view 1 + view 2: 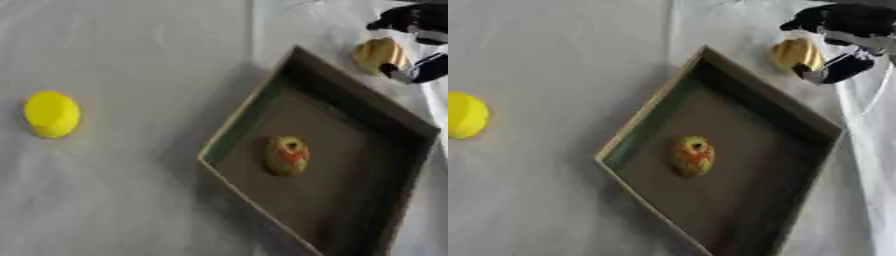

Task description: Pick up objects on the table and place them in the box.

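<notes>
Nearest, the box (627, 131) lay askew, already holding a yellow object with red and green markings (693, 156) at its middle, presumably dropped there as sorted. At nine o'clock a round yellow object (52, 114) waited well apart, untouched. Farthest, at one o'clock, the right robot hand (842, 42) curled round a ridged tan object (796, 55) just outside the rim, probably to carry it in. The surface (131, 50) wore a pale, creased cloth.

Right robot hand (834, 37) at upper right, mostly blk fingers, silver-white joint sections, glossy dark casing
</notes>
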